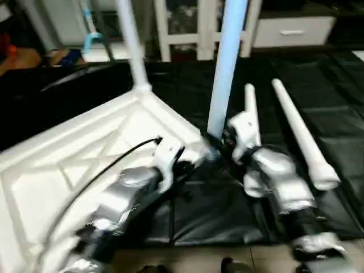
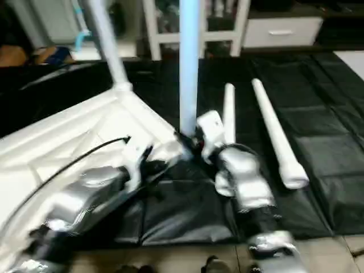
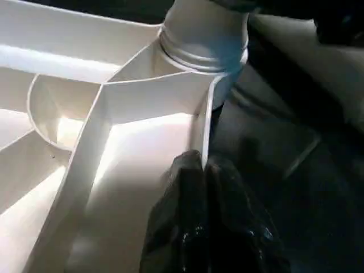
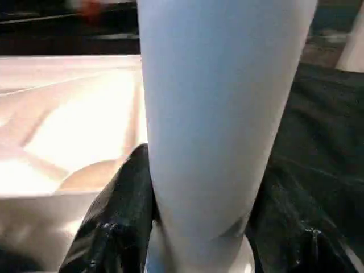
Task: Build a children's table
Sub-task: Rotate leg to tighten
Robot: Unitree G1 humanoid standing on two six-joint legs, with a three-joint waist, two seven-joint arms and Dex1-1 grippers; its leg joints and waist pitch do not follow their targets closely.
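1. The white tabletop (image 1: 85, 153) lies upside down on the black mat (image 1: 227, 210), ribbed underside up, with its round corner sockets open to the top.
2. Two sockets are filled: a far leg (image 1: 132, 45) stands upright in the far corner socket, and a near leg (image 1: 226, 68) stands upright in the corner socket nearest the right arm, seated at its threaded collar, as seen in the left wrist view.
3. The right gripper (image 4: 199, 227) holds the near leg low down, one black finger on each side of the tube.
4. The left gripper (image 3: 202, 199) pinches the tabletop's thin rim wall just beside that same socket, black fingers close together on either side of the wall.
5. Two loose legs (image 1: 301, 136) lie side by side on the mat to the right of the tabletop, near each other but apart, wide ends toward the robot.
6. White furniture (image 1: 199, 28) stands beyond the far edge of the mat.
7. The legs are smooth tapered tubes; the tabletop is moulded plastic with crossed ribs; the mat is dark, slightly glossy, with seams.
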